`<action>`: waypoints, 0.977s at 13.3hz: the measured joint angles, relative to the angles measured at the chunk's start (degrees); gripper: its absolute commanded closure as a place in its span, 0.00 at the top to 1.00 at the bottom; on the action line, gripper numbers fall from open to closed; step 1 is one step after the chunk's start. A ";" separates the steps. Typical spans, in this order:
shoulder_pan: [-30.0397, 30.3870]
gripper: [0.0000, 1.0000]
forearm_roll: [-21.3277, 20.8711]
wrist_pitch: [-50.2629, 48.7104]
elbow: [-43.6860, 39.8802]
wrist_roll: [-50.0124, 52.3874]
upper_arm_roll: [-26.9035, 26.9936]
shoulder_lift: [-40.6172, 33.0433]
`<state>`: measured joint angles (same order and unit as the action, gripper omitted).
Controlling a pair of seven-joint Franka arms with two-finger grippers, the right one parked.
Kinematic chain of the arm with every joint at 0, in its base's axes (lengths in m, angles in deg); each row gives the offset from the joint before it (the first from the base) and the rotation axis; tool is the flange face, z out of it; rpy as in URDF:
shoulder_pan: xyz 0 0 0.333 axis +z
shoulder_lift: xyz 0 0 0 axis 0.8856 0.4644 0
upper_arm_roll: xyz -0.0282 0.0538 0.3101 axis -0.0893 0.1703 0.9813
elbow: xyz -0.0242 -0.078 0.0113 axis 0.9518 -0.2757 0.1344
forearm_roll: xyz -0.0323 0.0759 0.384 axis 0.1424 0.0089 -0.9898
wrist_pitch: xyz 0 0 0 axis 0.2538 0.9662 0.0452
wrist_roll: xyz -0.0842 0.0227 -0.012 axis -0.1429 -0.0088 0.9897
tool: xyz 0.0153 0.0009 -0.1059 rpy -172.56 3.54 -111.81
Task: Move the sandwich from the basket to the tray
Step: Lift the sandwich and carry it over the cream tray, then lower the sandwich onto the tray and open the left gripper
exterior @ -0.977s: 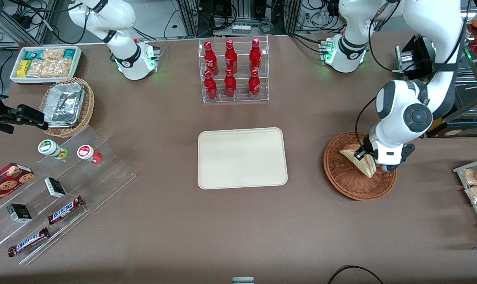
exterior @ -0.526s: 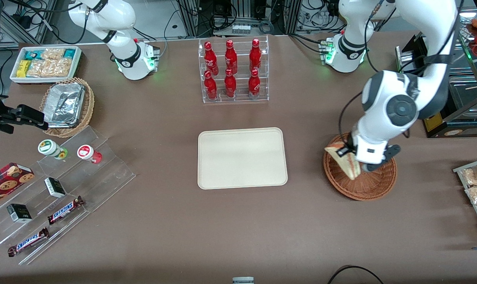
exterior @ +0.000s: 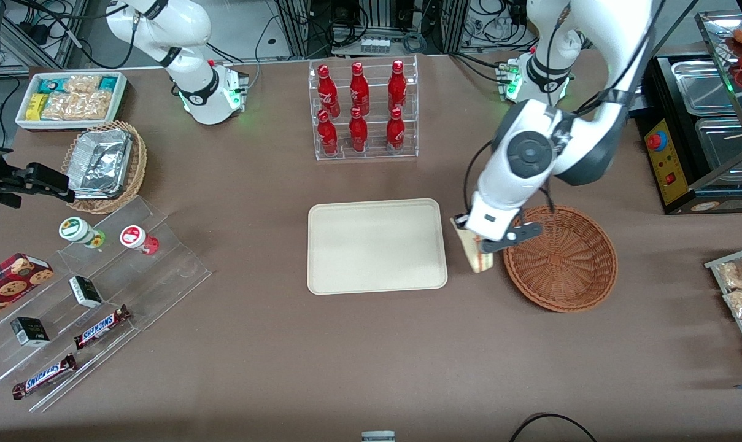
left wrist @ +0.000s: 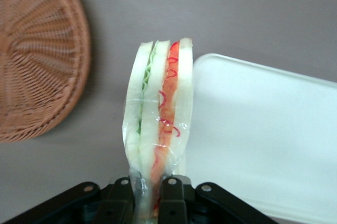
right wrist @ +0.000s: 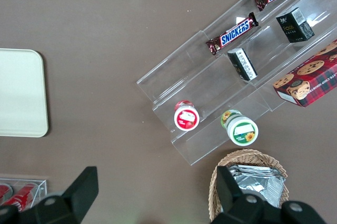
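My gripper [exterior: 482, 240] [left wrist: 147, 192] is shut on the sandwich [exterior: 471, 252] [left wrist: 158, 113], a wrapped wedge of white bread with red and green filling. The sandwich hangs in the air over the bare table between the cream tray [exterior: 377, 245] [left wrist: 263, 134] and the round reddish-brown basket [exterior: 561, 258] [left wrist: 37, 56]. It sits just outside the tray's rim on the working arm's end. Nothing lies in the basket or on the tray.
A clear rack of red bottles [exterior: 363, 110] stands farther from the front camera than the tray. A lighter wicker basket with a foil container [exterior: 104, 162], a white bin of snacks [exterior: 70, 98] and acrylic steps with candy bars [exterior: 94, 288] lie toward the parked arm's end.
The gripper lifted the sandwich out of the basket and carried it toward the tray. The basket now holds nothing.
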<state>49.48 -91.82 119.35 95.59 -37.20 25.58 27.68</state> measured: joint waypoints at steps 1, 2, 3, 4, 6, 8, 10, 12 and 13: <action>-1.54 0.00 -0.24 -0.12 -1.80 -1.43 -0.03 1.74; -3.10 0.00 -0.34 -0.65 -3.93 -1.93 -0.05 3.75; -4.46 0.00 -0.37 -1.40 -6.29 -2.19 -0.06 5.86; -5.68 0.00 -0.38 -2.06 -8.59 -2.37 -0.08 7.90; -7.91 0.00 -0.38 -2.35 -12.50 -2.46 -0.09 11.41; -10.31 0.00 -0.38 -2.52 -15.73 -1.72 -0.09 14.43; -12.68 0.00 -0.39 -2.60 -18.57 -0.45 -0.07 17.28; -15.17 0.00 -0.81 -2.96 -21.58 1.72 0.01 20.24; -16.32 0.00 -2.06 -3.13 -22.92 3.07 0.03 21.65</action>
<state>33.16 -93.88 116.21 72.67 -34.12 25.62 49.33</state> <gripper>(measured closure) 0.841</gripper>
